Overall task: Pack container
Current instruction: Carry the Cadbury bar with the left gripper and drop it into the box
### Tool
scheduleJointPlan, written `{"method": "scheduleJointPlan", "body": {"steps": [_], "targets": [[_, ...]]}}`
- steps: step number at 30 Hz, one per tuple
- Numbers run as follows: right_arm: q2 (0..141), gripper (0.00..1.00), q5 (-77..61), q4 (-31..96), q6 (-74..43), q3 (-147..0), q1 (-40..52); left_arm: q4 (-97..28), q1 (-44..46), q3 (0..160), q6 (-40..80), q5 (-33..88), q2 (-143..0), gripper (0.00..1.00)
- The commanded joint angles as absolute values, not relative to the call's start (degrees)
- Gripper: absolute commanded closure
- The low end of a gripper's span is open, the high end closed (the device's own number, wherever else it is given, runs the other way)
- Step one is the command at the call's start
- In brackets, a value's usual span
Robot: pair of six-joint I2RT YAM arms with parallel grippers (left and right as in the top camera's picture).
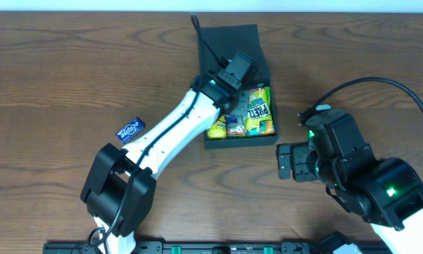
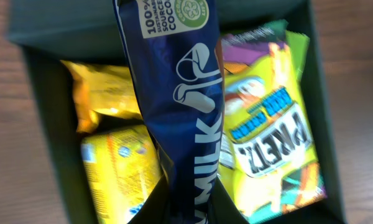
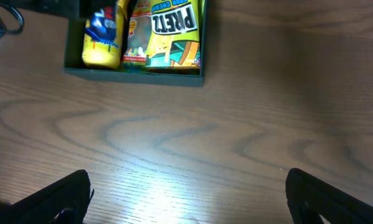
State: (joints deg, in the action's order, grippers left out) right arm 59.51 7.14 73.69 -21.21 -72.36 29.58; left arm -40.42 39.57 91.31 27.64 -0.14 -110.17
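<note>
The black container sits at the table's far middle with its flap lid open behind it. It holds a yellow-green Pretz packet and yellow snack packets. My left gripper hangs over the container, shut on a dark blue milk chocolate packet that stands above the packets inside. My right gripper is open and empty over bare wood, right of the container's front corner. In the right wrist view the container's front wall shows at the top.
A small blue snack packet lies on the wooden table left of the container. A black cable arcs above the right arm.
</note>
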Motion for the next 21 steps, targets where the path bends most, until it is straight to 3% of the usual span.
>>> {"method": "scheduleJointPlan", "body": {"steps": [1,7,8,10,21], "targets": [[59.27,0.01,7.49,73.73,-20.51,-72.69,29.21,-40.21,39.35,90.70,30.26,3.11,-110.83,0.94],[59.27,0.01,7.49,73.73,-20.51,-72.69,29.21,-39.57,39.40,90.70,33.28,4.29,-113.25,0.93],[59.27,0.01,7.49,73.71,-20.51,-72.69,29.21,-39.31,39.40,90.70,33.26,4.23,-113.25,0.85],[59.27,0.01,7.49,73.73,-20.51,-72.69,29.21,-38.48,39.38,90.70,33.26,4.29,-113.25,0.45],[59.27,0.01,7.49,73.73,-20.51,-72.69,29.21,-40.16,36.03,90.91,31.05,1.58,-110.39,0.46]]}}
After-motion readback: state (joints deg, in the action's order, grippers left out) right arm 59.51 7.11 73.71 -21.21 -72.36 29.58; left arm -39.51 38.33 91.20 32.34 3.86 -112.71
